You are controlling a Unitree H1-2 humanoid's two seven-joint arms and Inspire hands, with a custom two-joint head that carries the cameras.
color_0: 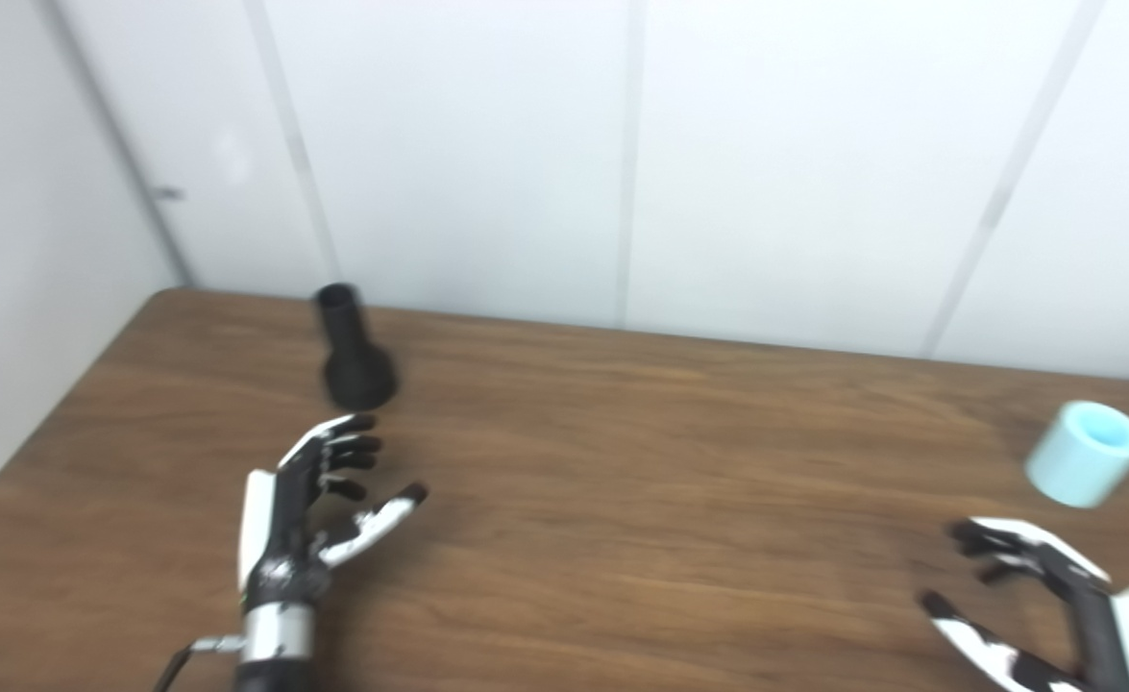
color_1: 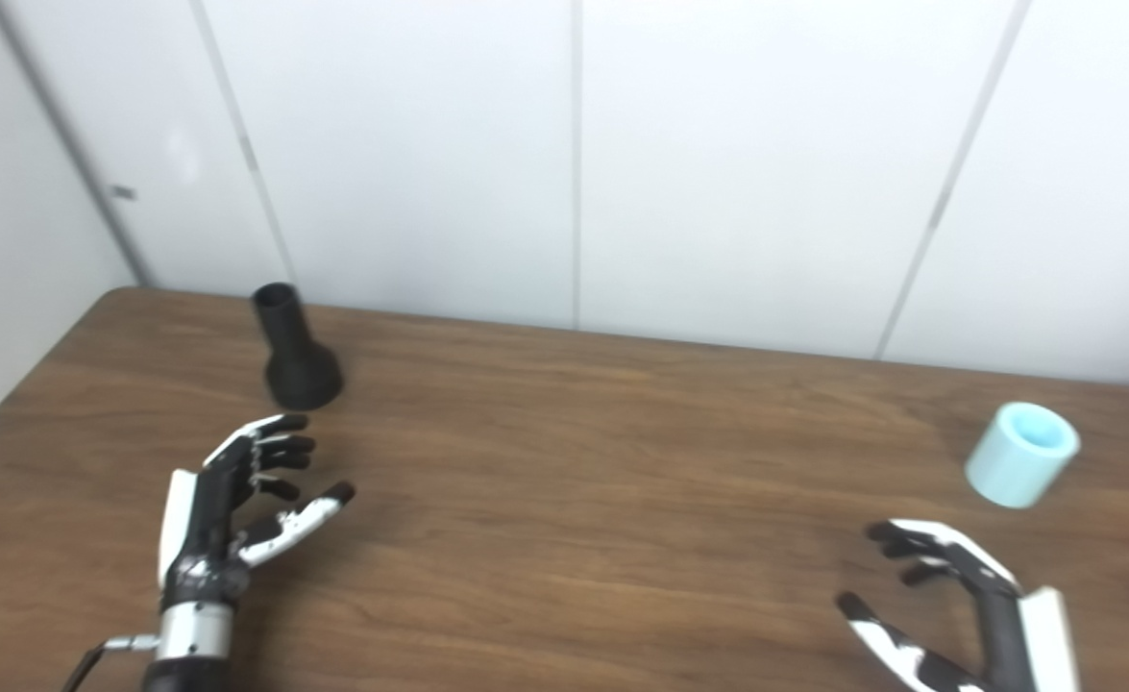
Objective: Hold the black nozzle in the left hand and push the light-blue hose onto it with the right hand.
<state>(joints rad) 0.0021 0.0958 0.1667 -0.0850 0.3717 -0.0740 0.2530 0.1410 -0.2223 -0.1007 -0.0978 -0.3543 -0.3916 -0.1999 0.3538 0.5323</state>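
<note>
Brown wood covers the desk (color_0: 622, 461), and a white panel wall (color_0: 487, 144) stands behind it.

On the far left side stands the black nozzle (color_0: 353, 351). It is upright, with its wide end down on the desk and its thin tube pointing up. The left robot hand (color_0: 319, 500) is just in front of it, near but not touching. Its fingers (color_0: 353, 447) are spread apart and a little bent, and the thumb sticks out to the side. It holds nothing.

Far over on the right side stands the light-blue hose (color_0: 1088, 452). It is a short, fat tube standing upright, with its open end facing up. The right robot hand (color_1: 948, 601) is in front of it, close by but apart. Its fingers curl a bit and its thumb is held away from them. It holds nothing too.

The nozzle and the hose are well apart from each other.
</note>
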